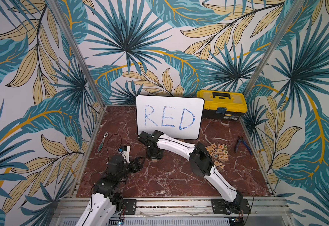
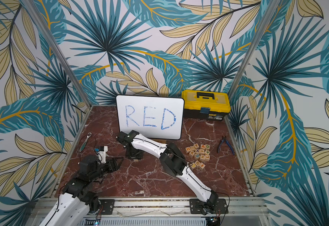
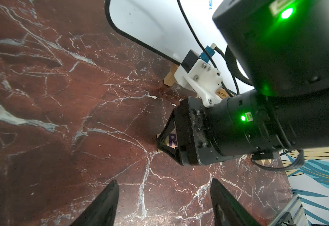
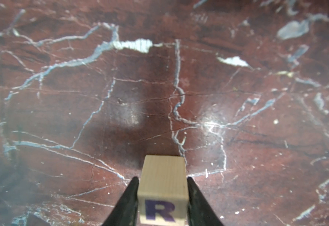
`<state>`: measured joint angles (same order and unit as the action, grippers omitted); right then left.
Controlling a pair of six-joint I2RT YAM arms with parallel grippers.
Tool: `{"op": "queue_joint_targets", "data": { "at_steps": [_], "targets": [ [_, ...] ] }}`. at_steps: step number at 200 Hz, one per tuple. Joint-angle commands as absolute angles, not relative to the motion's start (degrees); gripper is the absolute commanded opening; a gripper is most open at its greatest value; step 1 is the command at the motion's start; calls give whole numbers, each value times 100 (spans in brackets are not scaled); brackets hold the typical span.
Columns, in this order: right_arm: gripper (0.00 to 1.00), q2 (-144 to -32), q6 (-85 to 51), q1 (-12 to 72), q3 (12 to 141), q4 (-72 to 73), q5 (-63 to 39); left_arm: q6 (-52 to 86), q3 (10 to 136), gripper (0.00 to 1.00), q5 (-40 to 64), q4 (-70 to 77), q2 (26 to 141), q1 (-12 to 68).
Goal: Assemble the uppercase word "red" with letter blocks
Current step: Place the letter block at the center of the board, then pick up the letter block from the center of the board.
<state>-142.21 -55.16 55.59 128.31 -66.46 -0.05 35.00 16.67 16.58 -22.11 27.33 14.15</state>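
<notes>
The R block (image 4: pixel 162 184), a pale wooden cube with a dark purple R, sits low on the red marble table (image 1: pixel 169 176) in front of the whiteboard. My right gripper (image 4: pixel 162 179) is shut on it, one finger against each side. The left wrist view shows that same block (image 3: pixel 171 140) between the right gripper's fingers (image 3: pixel 162 143). The other letter blocks (image 1: pixel 217 153) lie in a cluster at the right, among them a green E (image 1: pixel 216 156) and a green D (image 1: pixel 225 146). My left gripper (image 3: pixel 164 182) hovers open and empty at the left (image 1: pixel 140 162).
A whiteboard (image 1: pixel 169 117) with blue handwritten RED leans at the back. A yellow toolbox (image 1: pixel 221 104) stands at the back right. Blue pliers (image 1: pixel 243 145) lie right of the blocks, and a ratchet wrench (image 1: pixel 103 142) lies at the left edge.
</notes>
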Motion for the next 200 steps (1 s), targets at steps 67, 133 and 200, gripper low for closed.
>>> {"op": "queue_joint_targets", "data": {
  "at_steps": [67, 133, 200],
  "targets": [
    [48, -13919, -5513, 5562, 12793, -6693, 327, 3436, 1573, 74, 1660, -2188, 2672, 1437],
    [51, -13068, -5184, 5533, 12562, -6455, 396, 3401, 1600, 74, 1477, -2205, 2707, 1437],
    [50, -10675, -4550, 5090, 10166, -5805, 1339, 3299, 1675, 74, 1416, -2156, 2839, 1439]
  ]
}}
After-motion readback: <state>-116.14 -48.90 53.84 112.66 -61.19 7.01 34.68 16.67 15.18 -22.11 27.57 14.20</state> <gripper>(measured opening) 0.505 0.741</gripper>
